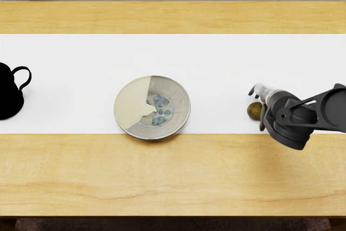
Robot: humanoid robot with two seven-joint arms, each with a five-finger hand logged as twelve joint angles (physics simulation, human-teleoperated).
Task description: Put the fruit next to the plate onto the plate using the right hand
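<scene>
Olive-brown fruit (254,111), small and rounded, probably light, firm and prone to roll: cup its middle; right hand (265,99) close beside, grip indiscernible.

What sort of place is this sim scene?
Probably a dining table set-up: wooden table with a white runner, a ceramic plate, a black jug at the left edge, a small fruit right of the plate.

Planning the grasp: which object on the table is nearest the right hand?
The small brown-green fruit, right beside the right hand; the plate and black jug sit farther left.
</scene>
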